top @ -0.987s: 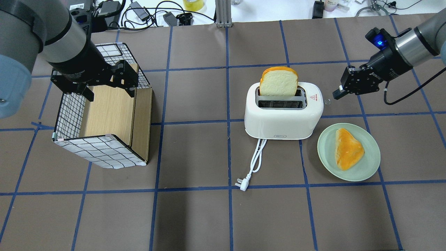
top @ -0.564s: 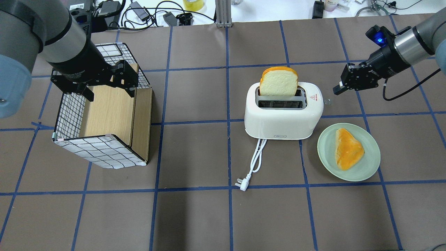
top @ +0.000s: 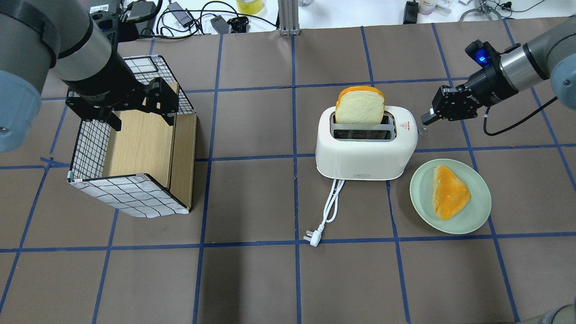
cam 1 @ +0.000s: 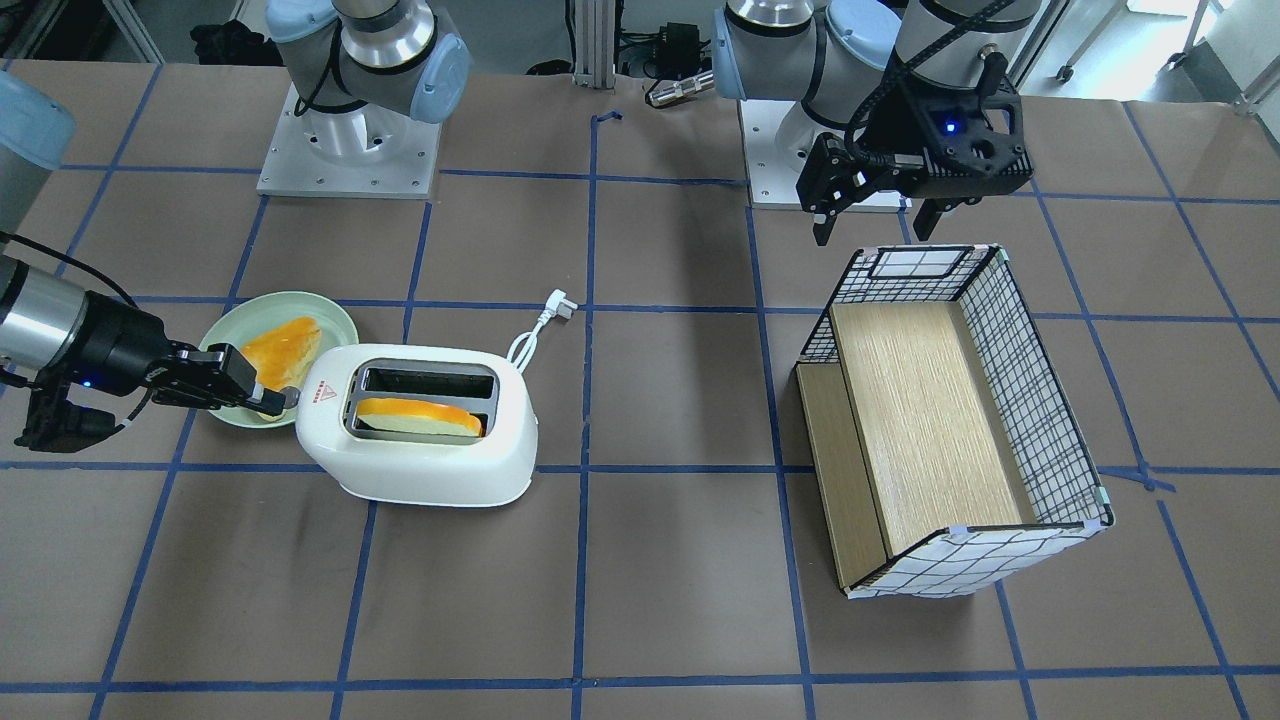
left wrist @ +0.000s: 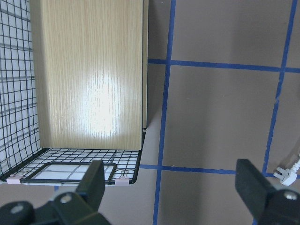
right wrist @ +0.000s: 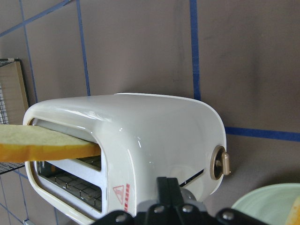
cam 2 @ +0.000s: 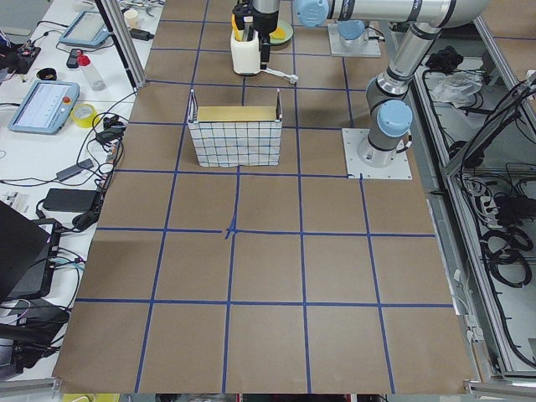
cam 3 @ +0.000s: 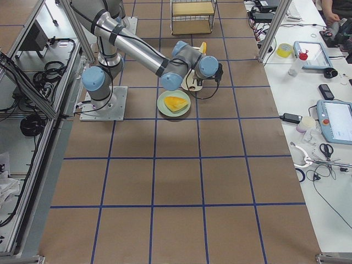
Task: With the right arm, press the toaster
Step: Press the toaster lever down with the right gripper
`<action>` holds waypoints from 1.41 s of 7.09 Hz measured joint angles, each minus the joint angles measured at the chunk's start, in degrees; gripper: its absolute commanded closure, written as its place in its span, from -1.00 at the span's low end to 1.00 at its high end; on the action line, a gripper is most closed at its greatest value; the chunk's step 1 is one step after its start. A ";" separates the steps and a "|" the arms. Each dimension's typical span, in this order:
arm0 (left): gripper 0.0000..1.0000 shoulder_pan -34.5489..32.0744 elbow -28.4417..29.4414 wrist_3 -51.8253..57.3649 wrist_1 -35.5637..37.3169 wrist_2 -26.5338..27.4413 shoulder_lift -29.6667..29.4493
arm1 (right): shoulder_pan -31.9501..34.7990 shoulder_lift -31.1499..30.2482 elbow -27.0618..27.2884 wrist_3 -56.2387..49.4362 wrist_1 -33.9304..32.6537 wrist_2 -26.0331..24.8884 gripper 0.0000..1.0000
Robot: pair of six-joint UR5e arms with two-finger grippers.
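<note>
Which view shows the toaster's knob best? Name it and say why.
Right wrist view: the knob sits large and unblocked on the end of the toaster. Overhead shows only a speck there; in the front view the right gripper covers it; side views are too far.

A table (top: 252,279) covered in brown paper fills every view, ruled into large squares by blue tape (top: 252,244). Along the top edge of the overhead view runs a white bench (top: 351,13) strewn with black cables (top: 193,24), an aluminium post (top: 286,18) at its centre. At the left of the left-end view, it carries a tablet (cam 2: 42,106) and a yellow tape roll (cam 2: 83,115). The light is even, the shadows soft.
</note>
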 measured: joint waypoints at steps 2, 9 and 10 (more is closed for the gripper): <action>-1.00 0.00 0.00 0.00 0.00 -0.02 0.00 | 0.00 0.13 0.22 -0.34 -0.12 0.74 1.00; -1.00 0.00 0.00 0.00 0.00 0.00 0.01 | 0.00 2.22 1.84 -1.71 -0.96 -0.92 1.00; -1.00 0.00 0.00 0.00 0.00 0.00 0.01 | 0.00 2.59 1.88 -1.79 -1.27 -1.34 1.00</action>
